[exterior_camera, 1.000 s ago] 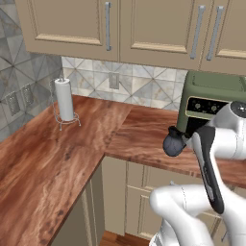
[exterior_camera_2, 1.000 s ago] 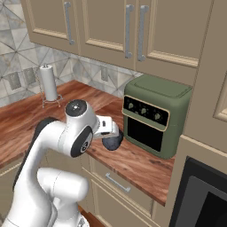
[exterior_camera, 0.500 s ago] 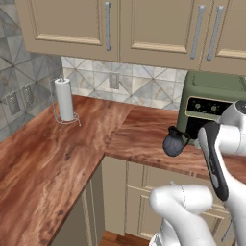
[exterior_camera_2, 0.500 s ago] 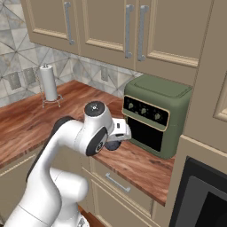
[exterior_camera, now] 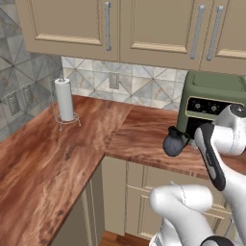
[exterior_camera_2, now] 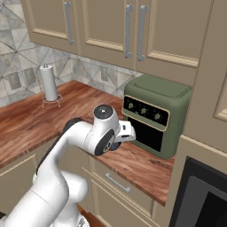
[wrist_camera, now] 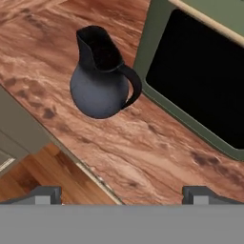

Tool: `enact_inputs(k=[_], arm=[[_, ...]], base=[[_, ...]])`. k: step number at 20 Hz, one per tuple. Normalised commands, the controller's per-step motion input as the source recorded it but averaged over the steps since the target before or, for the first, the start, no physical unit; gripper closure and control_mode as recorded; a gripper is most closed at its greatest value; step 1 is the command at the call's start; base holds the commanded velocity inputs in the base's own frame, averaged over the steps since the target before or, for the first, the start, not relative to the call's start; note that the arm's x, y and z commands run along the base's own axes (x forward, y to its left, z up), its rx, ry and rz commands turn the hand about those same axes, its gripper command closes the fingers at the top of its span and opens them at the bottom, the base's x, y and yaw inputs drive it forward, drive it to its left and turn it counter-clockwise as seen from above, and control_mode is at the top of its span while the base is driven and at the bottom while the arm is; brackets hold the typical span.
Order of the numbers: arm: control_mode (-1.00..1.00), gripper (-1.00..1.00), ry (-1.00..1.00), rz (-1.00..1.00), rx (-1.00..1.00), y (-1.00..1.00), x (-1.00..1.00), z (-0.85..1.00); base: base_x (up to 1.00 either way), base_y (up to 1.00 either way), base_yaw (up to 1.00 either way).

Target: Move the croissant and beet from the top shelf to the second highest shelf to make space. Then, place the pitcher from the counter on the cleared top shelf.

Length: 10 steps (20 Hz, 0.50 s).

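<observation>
Arm swinging rightward since earlier frames, bringing hand to the right of pitcher [wrist_camera: 101,81]. Gripper [wrist_camera: 121,194] hovering beside it, jaws spread wide, nothing held. Pitcher standing upright on counter [wrist_camera: 157,147], just beside green oven [wrist_camera: 200,71], handle facing it.

The counter [exterior_camera: 96,144] is seen as an L-shaped reddish-brown wood-grain top over beige cabinets. Three things are carried on it. A paper towel roll [exterior_camera: 64,100] on a wire stand is set upright near the tiled backsplash, in the corner region. A green toaster oven [exterior_camera_2: 155,116] is placed against the wall. The pitcher [wrist_camera: 101,76] is stood upright just beside the oven's dark door, handle turned toward it, near the counter's front edge.
</observation>
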Motion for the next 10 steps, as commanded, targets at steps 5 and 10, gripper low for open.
enact_inputs(k=[5, 10], arm=[[-1.00, -1.00, 0.00, 0.00, 0.00, 0.00, 0.45, -0.20], [-1.00, -1.00, 0.01, 0.00, 0.00, 0.00, 0.45, -0.14]], base=[[0.00, 0.00, 0.00], [0.00, 0.00, 0.00]])
